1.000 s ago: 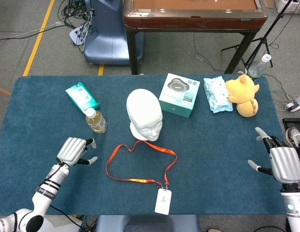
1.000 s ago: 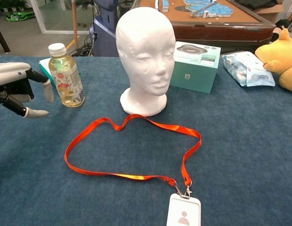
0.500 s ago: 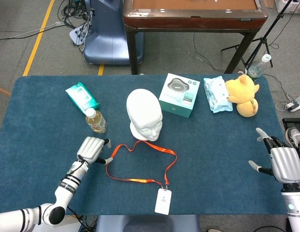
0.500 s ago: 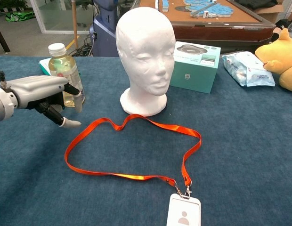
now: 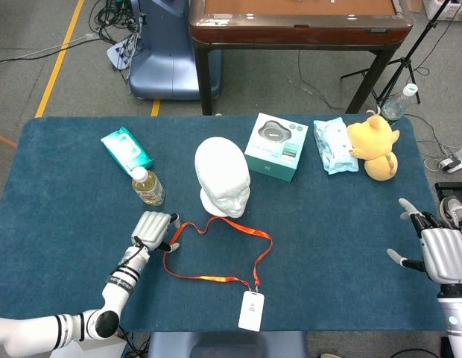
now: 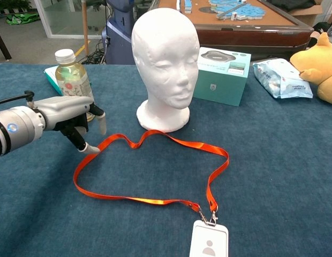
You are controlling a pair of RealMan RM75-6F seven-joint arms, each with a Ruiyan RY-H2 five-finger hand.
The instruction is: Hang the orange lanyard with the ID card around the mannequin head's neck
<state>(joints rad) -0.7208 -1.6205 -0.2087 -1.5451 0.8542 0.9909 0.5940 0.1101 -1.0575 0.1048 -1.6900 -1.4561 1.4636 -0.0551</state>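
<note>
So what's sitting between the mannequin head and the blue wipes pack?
The teal box sits between the mannequin head and the wipes pack, clearest in the head view.

Bottle (image 6: 74,85) just behind left hand (image 6: 75,118); lanyard (image 6: 150,171) just in front of mannequin head (image 6: 165,69).

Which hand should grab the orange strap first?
Probably the left hand: it hovers open right beside the strap's left loop. The right hand sits far off at the table's right edge.
</note>
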